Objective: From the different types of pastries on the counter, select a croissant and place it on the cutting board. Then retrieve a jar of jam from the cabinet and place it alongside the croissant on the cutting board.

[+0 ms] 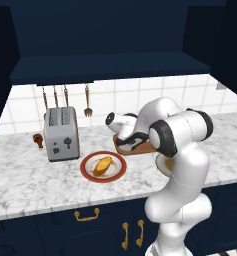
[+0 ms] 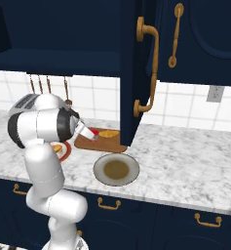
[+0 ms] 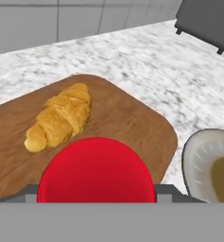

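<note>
Red is the lid of the jar of jam (image 3: pixel 96 170), which is pinched in the gripper (image 2: pixel 91 134) and carried low over the cutting board (image 3: pixel 132 118). The croissant (image 3: pixel 60 116) is already laid on the board, toward its far edge, so the first half of the task can be judged as done. The step in hand is the placing of the jar. In the right base view the jar (image 2: pixel 89 133) is seen at the board's (image 2: pixel 100 143) left end, just beside the croissant (image 2: pixel 108 133) but apart from it.

For the next move, the jar should be lowered onto the bare wood at the near edge, clear of the croissant, and only then released. The board's corner near the grey bowl (image 3: pixel 210 168) is close, so a drift that way should be avoided.
</note>
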